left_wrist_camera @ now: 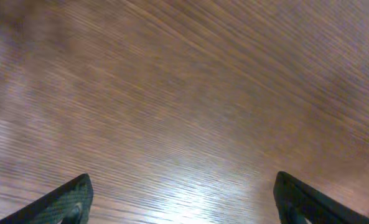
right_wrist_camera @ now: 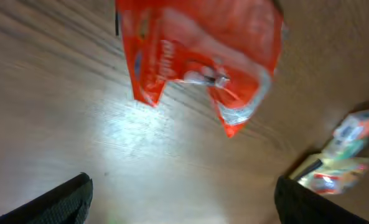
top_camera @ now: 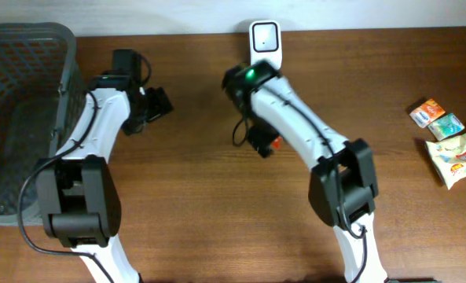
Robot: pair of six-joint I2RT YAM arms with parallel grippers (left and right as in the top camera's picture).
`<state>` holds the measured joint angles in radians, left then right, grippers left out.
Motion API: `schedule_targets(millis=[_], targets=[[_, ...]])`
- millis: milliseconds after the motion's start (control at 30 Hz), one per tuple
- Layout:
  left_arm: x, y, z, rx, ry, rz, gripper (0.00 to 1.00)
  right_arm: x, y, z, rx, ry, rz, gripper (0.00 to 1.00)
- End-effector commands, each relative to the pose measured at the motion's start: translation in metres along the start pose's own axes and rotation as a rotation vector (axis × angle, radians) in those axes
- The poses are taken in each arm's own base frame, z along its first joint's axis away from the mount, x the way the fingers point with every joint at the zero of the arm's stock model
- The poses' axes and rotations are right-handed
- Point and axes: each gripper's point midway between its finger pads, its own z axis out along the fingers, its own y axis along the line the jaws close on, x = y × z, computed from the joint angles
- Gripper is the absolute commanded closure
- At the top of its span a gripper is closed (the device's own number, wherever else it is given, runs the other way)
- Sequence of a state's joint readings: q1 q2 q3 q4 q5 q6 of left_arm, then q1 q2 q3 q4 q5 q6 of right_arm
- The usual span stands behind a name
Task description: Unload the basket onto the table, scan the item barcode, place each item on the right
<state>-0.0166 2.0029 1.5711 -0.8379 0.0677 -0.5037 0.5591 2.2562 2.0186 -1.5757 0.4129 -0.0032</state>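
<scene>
A red snack packet [right_wrist_camera: 203, 56] shows blurred against the wooden table in the right wrist view. It is ahead of my right gripper [right_wrist_camera: 183, 186], which is open with nothing between its fingers. From overhead only a red corner of the packet [top_camera: 277, 144] peeks out beside the right gripper [top_camera: 258, 140]. The white barcode scanner [top_camera: 264, 39] stands at the table's far edge, just behind the right arm. My left gripper [top_camera: 158, 102] hangs open over bare wood [left_wrist_camera: 183, 186], to the left of the scanner.
A dark mesh basket [top_camera: 28, 47] fills the far left. Several small snack packets [top_camera: 449, 137] lie at the right edge of the table, and they also show in the right wrist view as packets [right_wrist_camera: 346, 149].
</scene>
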Motion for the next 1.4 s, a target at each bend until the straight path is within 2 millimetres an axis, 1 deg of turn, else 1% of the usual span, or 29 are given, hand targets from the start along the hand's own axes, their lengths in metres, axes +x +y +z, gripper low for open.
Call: schedule_targets(millis=[0, 67, 133, 167, 233, 267, 333, 367, 400, 433, 500, 533, 567, 600, 633, 700, 733, 800, 833, 867, 900, 933, 1000, 1067, 1133, 1267, 1300, 1333, 1367], targets=[[-0.015, 0.012, -0.015, -0.011, -0.039, -0.003, 0.04, -0.001, -0.024, 0.012, 0.25, -0.014, 0.0, 0.05], [-0.015, 0.013, -0.015, -0.011, -0.039, -0.003, 0.03, -0.012, -0.028, 0.025, 0.315, -0.048, 0.013, 0.03], [-0.014, 0.013, -0.014, -0.012, -0.035, -0.004, 0.01, -0.025, -0.023, 0.041, 0.314, -0.089, -0.02, 0.02], [-0.013, 0.013, -0.014, -0.014, -0.032, -0.004, 0.0, -0.031, -0.028, 0.046, 0.347, -0.111, -0.005, 0.02], [-0.01, 0.014, -0.014, -0.019, -0.022, -0.004, 0.0, -0.045, -0.043, 0.047, 0.389, -0.172, 0.067, 0.01], [-0.009, 0.015, -0.014, -0.021, -0.019, -0.005, 0.0, -0.05, -0.046, 0.049, 0.378, -0.194, 0.092, 0.01], [-0.006, 0.016, -0.014, -0.027, -0.006, -0.005, 0.01, -0.054, -0.055, 0.059, 0.319, -0.213, 0.148, 0.03], [-0.005, 0.017, -0.014, -0.029, -0.002, -0.006, 0.01, -0.054, -0.061, 0.064, 0.293, -0.211, 0.172, 0.1], [-0.005, 0.017, -0.014, -0.03, 0.0, -0.006, 0.01, -0.053, -0.064, 0.069, 0.27, -0.208, 0.186, 0.37], [-0.005, 0.017, -0.014, -0.03, 0.0, -0.006, 0.01, -0.052, -0.066, 0.073, 0.236, -0.206, 0.2, 0.61], [-0.005, 0.017, -0.014, -0.03, 0.0, -0.007, 0.01, -0.051, -0.067, 0.085, 0.13, -0.208, 0.232, 0.62], [-0.005, 0.017, -0.014, -0.03, 0.0, -0.007, 0.01, -0.051, -0.068, 0.087, 0.113, -0.209, 0.24, 0.72], [-0.005, 0.017, -0.014, -0.03, 0.0, -0.007, 0.01, -0.051, -0.073, 0.089, 0.104, -0.212, 0.262, 0.86], [-0.005, 0.017, -0.014, -0.03, 0.001, -0.007, 0.01, -0.051, -0.077, 0.091, 0.1, -0.213, 0.274, 0.96], [-0.005, 0.017, -0.014, -0.03, 0.001, -0.007, 0.01, -0.052, -0.079, 0.089, 0.078, -0.22, 0.284, 0.96], [-0.005, 0.017, -0.014, -0.03, 0.001, -0.006, 0.01, -0.059, -0.085, 0.069, 0.015, -0.255, 0.299, 0.96], [-0.005, 0.017, -0.014, -0.03, 0.001, -0.006, 0.01, -0.067, -0.09, 0.046, -0.029, -0.301, 0.308, 0.96], [-0.005, 0.017, -0.014, -0.03, 0.001, -0.006, 0.01, -0.09, -0.097, -0.008, -0.142, -0.448, 0.329, 0.96], [-0.004, 0.017, -0.014, -0.03, 0.001, -0.006, 0.01, -0.11, -0.1, -0.051, -0.253, -0.595, 0.336, 0.96], [-0.004, 0.017, -0.014, -0.031, 0.003, -0.007, 0.01, -0.119, -0.103, -0.07, -0.307, -0.671, 0.358, 0.96], [-0.003, 0.018, -0.014, -0.033, 0.006, -0.007, 0.01, -0.13, -0.109, -0.086, -0.363, -0.741, 0.412, 0.96], [-0.002, 0.018, -0.014, -0.035, 0.01, -0.007, 0.01, -0.138, -0.115, -0.095, -0.41, -0.793, 0.458, 0.96], [0.0, 0.019, -0.015, -0.04, 0.019, -0.008, 0.01, -0.164, -0.121, -0.121, -0.661, -0.947, 0.524, 0.96], [0.0, 0.02, -0.014, -0.041, 0.021, -0.008, 0.01, -0.179, -0.131, -0.126, -0.793, -0.998, 0.609, 0.96], [0.001, 0.02, -0.014, -0.041, 0.021, -0.008, 0.01, -0.188, -0.145, -0.118, -0.838, -1.002, 0.714, 0.96], [0.0, 0.02, -0.014, -0.041, 0.021, -0.008, 0.01, -0.201, -0.168, -0.099, -0.879, -1.014, 0.842, 0.96], [0.001, 0.02, -0.014, -0.041, 0.021, -0.008, 0.01, -0.205, -0.172, -0.093, -0.917, -1.002, 0.891, 0.96], [0.001, 0.02, -0.014, -0.041, 0.021, -0.007, 0.01, -0.208, -0.171, -0.091, -0.947, -1.007, 0.887, 0.96], [0.0, 0.02, -0.014, -0.041, 0.021, -0.007, 0.01, -0.21, -0.17, -0.097, -0.977, -1.026, 0.859, 0.96]])
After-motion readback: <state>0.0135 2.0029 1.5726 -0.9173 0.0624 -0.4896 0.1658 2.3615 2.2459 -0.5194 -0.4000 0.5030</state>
